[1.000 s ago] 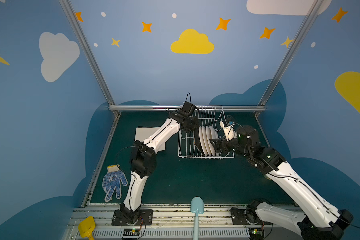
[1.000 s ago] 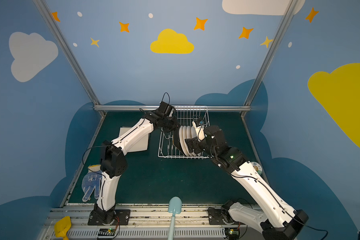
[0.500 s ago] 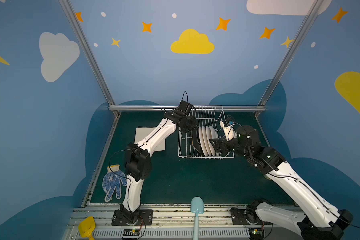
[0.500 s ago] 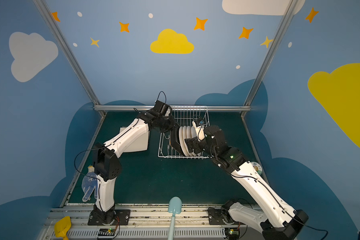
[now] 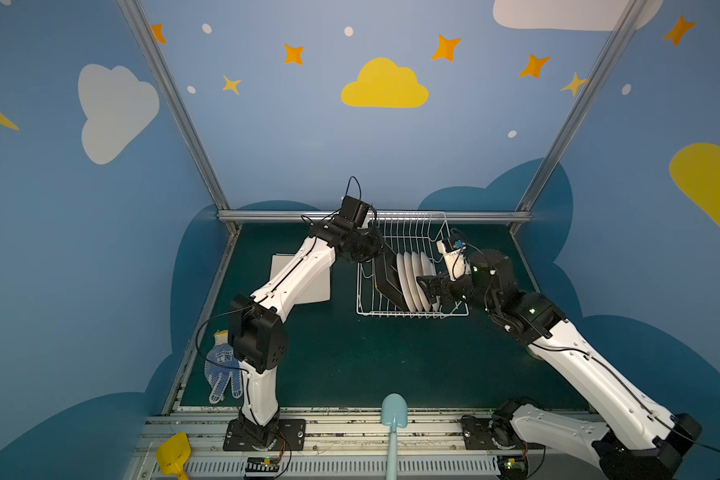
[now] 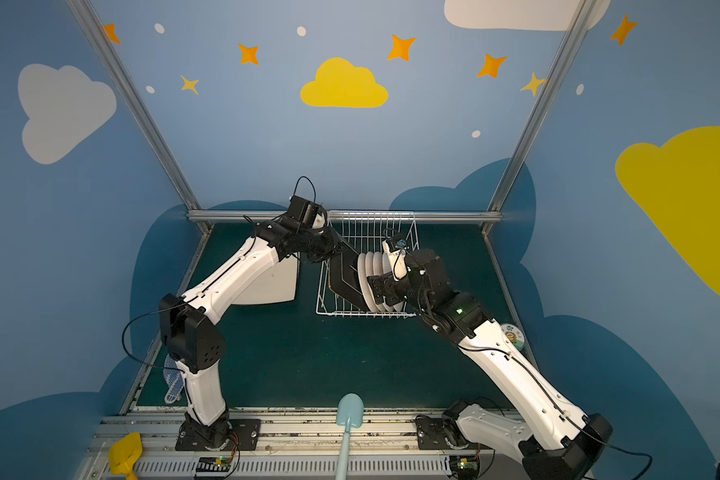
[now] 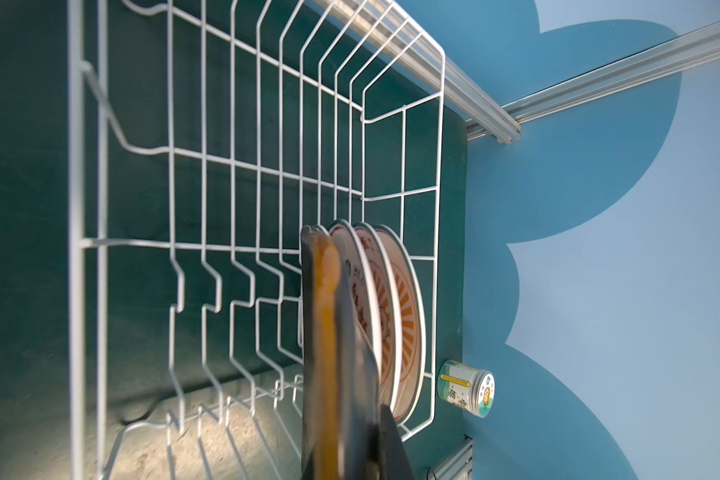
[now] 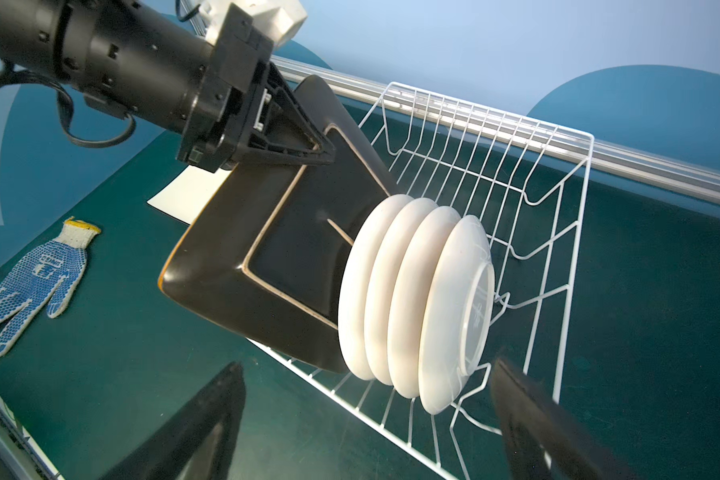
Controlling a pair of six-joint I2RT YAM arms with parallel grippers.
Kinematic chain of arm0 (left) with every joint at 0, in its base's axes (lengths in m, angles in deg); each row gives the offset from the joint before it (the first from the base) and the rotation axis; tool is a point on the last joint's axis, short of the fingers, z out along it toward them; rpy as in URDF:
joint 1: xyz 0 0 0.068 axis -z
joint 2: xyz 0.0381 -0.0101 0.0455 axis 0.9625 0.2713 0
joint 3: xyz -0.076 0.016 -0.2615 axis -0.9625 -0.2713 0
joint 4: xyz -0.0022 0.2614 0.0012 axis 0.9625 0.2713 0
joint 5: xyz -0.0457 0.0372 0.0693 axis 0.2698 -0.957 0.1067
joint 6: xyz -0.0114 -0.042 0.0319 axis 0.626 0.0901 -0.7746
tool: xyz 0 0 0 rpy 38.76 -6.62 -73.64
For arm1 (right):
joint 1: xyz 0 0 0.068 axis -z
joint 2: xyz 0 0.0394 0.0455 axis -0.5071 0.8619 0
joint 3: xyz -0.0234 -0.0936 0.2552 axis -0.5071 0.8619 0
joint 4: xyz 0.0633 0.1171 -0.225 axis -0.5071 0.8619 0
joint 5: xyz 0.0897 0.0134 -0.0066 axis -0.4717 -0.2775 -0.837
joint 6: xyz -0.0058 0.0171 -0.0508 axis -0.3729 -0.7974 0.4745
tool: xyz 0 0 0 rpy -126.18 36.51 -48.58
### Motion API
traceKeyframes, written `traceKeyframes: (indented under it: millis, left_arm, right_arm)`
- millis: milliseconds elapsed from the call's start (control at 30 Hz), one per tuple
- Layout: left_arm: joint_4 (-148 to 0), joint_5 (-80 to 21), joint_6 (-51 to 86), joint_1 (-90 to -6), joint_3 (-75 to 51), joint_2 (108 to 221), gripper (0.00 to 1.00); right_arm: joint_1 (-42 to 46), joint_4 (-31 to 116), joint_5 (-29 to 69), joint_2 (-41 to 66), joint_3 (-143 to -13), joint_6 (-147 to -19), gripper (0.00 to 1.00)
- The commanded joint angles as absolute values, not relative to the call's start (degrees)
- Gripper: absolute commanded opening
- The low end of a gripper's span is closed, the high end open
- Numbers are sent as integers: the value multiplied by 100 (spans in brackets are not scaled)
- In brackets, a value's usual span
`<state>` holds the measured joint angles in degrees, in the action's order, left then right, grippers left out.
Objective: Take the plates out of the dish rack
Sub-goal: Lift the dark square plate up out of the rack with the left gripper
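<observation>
The white wire dish rack (image 5: 412, 314) (image 6: 366, 313) (image 7: 233, 158) (image 8: 558, 174) stands at the back of the green table. A black square plate (image 5: 387, 276) (image 6: 344, 276) (image 7: 321, 332) (image 8: 283, 257) leans tilted in it. My left gripper (image 5: 379, 251) (image 8: 325, 151) is shut on the plate's upper corner. Several round white plates (image 5: 414, 282) (image 6: 371, 270) (image 7: 395, 316) (image 8: 416, 299) stand upright just to the right of the black one. My right gripper (image 5: 427, 286) (image 8: 368, 363) hangs open just in front of them, touching nothing. A cream square plate (image 5: 316, 286) (image 6: 279, 286) (image 8: 184, 195) lies flat left of the rack.
A blue-dotted glove (image 5: 221, 370) (image 8: 38, 278) lies at the table's left edge. A small labelled jar (image 7: 468, 388) (image 6: 512, 334) sits right of the rack, under my right arm. A blue shovel (image 5: 393, 415) and a yellow scoop (image 5: 173, 453) rest on the front rail.
My left wrist has drawn to the left with the black plate, tipping it away from the round plates. Its elbow has swung left. The right arm has not moved.
</observation>
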<state>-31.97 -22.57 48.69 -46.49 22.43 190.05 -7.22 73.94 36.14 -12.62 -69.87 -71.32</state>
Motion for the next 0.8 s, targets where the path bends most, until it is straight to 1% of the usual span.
traceKeyframes:
  millis: [0, 433, 767]
  left_arm:
    - [-4304, -1567, 5116, -4791, 2032, 18480, 3]
    - [-4351, -1179, 5062, -5003, 1796, 18126, 3]
    - [-3967, -1048, 4838, -5203, 1817, 17905, 3]
  right_arm:
    - [-705, 7273, 3581, -1241, -7070, -7197, 92]
    - [-699, 7196, 3412, -1084, -7230, -7299, 92]
    - [-697, 7150, 3453, -1100, -7336, -7289, 92]
